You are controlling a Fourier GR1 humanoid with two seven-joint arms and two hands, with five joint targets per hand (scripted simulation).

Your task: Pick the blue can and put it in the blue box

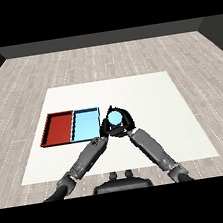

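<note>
- A white table [146, 93] is standing on a grey plank floor [103, 59], and a dark wall [100, 38] is running along the far edge of the room.
- A red tray [57, 128] and a light blue tray [84, 124] are lying side by side on the left part of the table, the red one to the left, their long sides touching.
- The blue can [115, 117] is sitting just right of the light blue tray, outside it, showing its round pale top.
- I cannot tell whether the can is resting on the table or being lifted clear of it.
- The right hand [126, 123] is reaching in from the lower right on its grey forearm, and its black fingers are curling round the can from the right and the far side, grasping it.
- The left hand [105, 129] is coming in from the lower left and is lying right against the near left side of the can, close by the near right corner of the light blue tray.
- The left hand is showing only as a dark mass merging with the can and the right hand, so I cannot tell whether it is clenched, released or sharing the hold.
- Both forearms are meeting in a V at the can.
</note>
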